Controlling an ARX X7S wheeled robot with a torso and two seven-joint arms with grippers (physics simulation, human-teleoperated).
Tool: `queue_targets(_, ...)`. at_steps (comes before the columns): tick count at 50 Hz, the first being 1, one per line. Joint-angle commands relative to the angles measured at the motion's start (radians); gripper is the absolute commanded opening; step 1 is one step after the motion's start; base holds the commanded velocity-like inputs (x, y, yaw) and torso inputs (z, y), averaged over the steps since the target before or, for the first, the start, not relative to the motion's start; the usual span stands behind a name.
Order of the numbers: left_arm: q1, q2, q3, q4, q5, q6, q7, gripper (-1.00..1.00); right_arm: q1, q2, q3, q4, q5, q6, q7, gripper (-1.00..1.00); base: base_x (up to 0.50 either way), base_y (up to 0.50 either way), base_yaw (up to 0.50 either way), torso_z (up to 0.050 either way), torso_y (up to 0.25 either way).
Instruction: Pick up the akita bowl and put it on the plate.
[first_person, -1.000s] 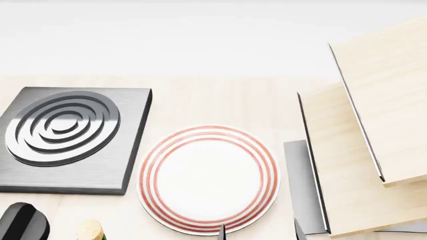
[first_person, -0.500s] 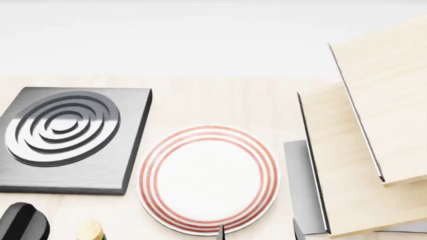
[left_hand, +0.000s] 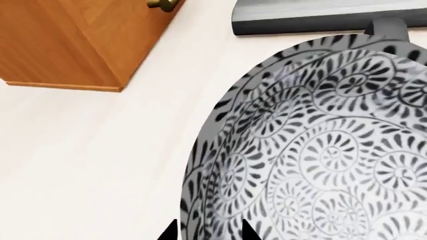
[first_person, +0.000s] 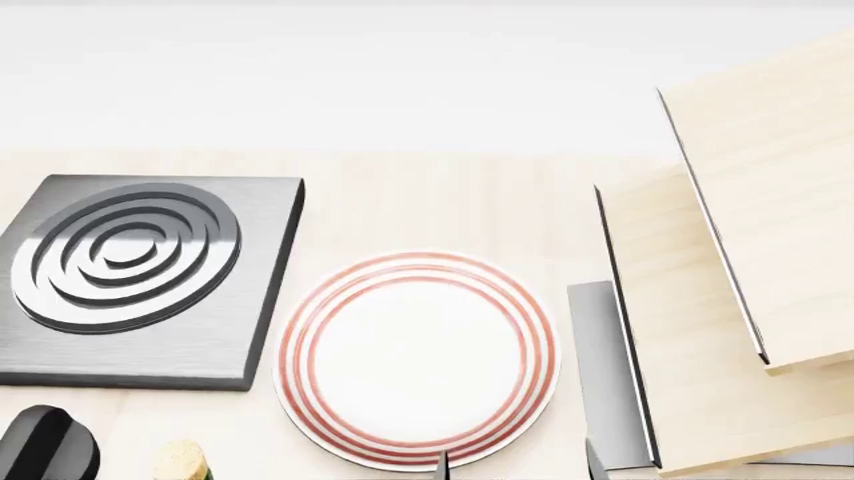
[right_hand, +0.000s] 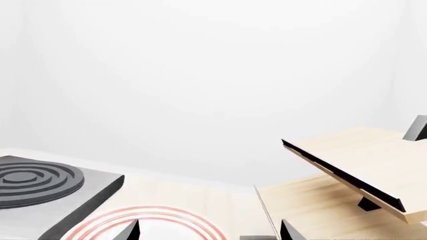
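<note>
At the bottom of the left wrist view, your left gripper (left_hand: 205, 234) has its jaws closed on the akita bowl (left_hand: 320, 150) rim, pinching it; the bowl sits on the pale surface (left_hand: 87, 160). The plate (first_person: 416, 360) lies bare at lower centre of the head view, the right gripper (right_hand: 210, 231) spread at its near edge. A shallow bite on that curved glazed rim could let the bowl slip or tip as you lift.
</note>
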Motion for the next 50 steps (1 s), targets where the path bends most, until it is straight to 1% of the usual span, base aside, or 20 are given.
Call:
queue_targets(1, 0.022, 0.007, 0.035, -0.034, 0.097, 0.053, 0.048, -1.00, 0.002, 0.001, -0.003, 0.000, 0.000, 0.003, 0.003, 1.00, 0.00, 0.00, 0.00, 0.000, 0.000)
queue_targets(4, 0.032, -0.005, 0.040, -0.017, 0.122, 0.068, 0.045, -1.00, 0.004, 0.001, -0.004, 0.002, 0.000, 0.002, 0.003, 1.00, 0.01, 0.00, 0.00, -0.003, 0.000)
queue_targets(7, 0.036, 0.003, 0.026, -0.005, 0.127, 0.093, 0.045, -1.00, 0.004, 0.002, -0.004, 0.001, 0.001, 0.005, 0.004, 1.00, 0.00, 0.00, 0.00, -0.003, 0.000)
queue_targets(10, 0.044, -0.016, 0.057, 0.011, 0.188, 0.120, 0.027, -1.00, 0.005, 0.002, -0.004, 0.007, 0.003, -0.001, 0.005, 1.00, 0.00, 0.00, 0.00, 0.000, 0.000)
queue_targets(17, 0.053, -0.012, 0.033, 0.053, 0.192, 0.141, 0.021, -1.00, 0.008, 0.001, -0.011, 0.013, 0.000, -0.003, 0.005, 1.00, 0.00, 0.00, 0.00, -0.001, 0.000)
queue_targets(20, 0.059, -0.009, 0.008, 0.089, 0.190, 0.173, 0.030, -1.00, 0.009, 0.002, -0.012, 0.013, 0.002, -0.004, 0.005, 1.00, 0.00, 0.00, 0.00, 0.000, 0.000)
queue_targets(22, 0.052, -0.007, -0.027, 0.118, 0.154, 0.158, 0.029, -1.00, 0.009, 0.003, -0.012, 0.013, 0.002, -0.004, 0.005, 1.00, 0.00, 0.00, 0.00, 0.000, 0.000)
queue_targets(30, 0.049, -0.013, -0.116, 0.223, 0.101, 0.128, 0.004, -1.00, 0.008, 0.007, -0.010, 0.011, 0.007, -0.005, 0.007, 1.00, 0.00, 0.00, 0.00, 0.000, 0.000)
queue_targets(32, 0.046, -0.024, -0.116, 0.232, 0.102, 0.112, -0.005, -1.00, 0.008, 0.008, -0.008, 0.013, 0.010, -0.008, 0.007, 1.00, 0.00, 0.00, 0.00, 0.000, 0.000)
queue_targets(36, 0.019, -0.013, -0.169, 0.248, 0.062, 0.122, -0.007, -1.00, 0.008, 0.010, -0.007, 0.012, 0.013, -0.008, 0.008, 1.00, 0.00, 0.00, 0.00, 0.000, 0.000)
queue_targets(37, 0.016, -0.020, -0.169, 0.254, 0.079, 0.118, -0.023, -1.00, 0.008, 0.010, -0.007, 0.011, 0.014, -0.007, 0.008, 1.00, 0.00, 0.00, 0.00, 0.000, 0.000)
queue_targets(39, 0.004, -0.023, -0.198, 0.265, 0.047, 0.107, -0.021, -1.00, 0.008, 0.010, -0.007, 0.010, 0.013, -0.006, 0.009, 1.00, 0.00, 0.00, 0.00, 0.000, 0.000)
queue_targets(50, -0.050, -0.061, -0.261, 0.318, -0.038, 0.064, -0.042, -1.00, 0.009, 0.012, -0.011, 0.014, 0.013, -0.007, 0.012, 1.00, 0.00, 0.00, 0.00, 0.000, 0.000)
